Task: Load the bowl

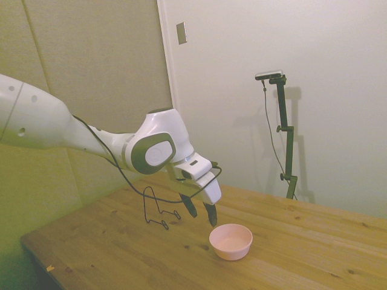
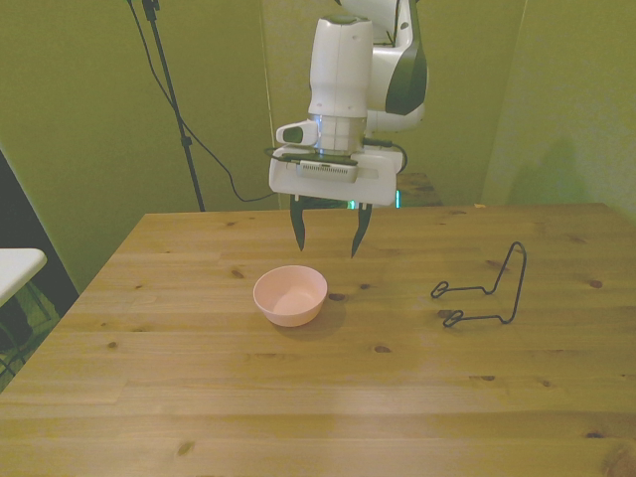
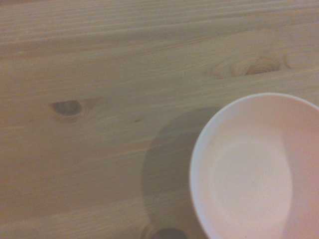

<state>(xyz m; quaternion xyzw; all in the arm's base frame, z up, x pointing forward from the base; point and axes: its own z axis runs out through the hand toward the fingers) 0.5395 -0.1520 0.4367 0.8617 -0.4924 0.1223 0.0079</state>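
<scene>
Wrist view gets close on the bowl (image 3: 254, 169): plain pink inside, no label or writing on it. Front view adds what it misses: the gripper (image 2: 326, 237) hanging above the table (image 2: 199, 397) just behind the bowl, fingers spread, holding nothing, and a black wire rack (image 2: 487, 290) off to the front view's right.

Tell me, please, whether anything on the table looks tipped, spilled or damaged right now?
Nothing stands out. The bowl sits upright and empty on the table, the black wire rack stands apart from it, and the open gripper hangs above the wood, holding nothing.
</scene>
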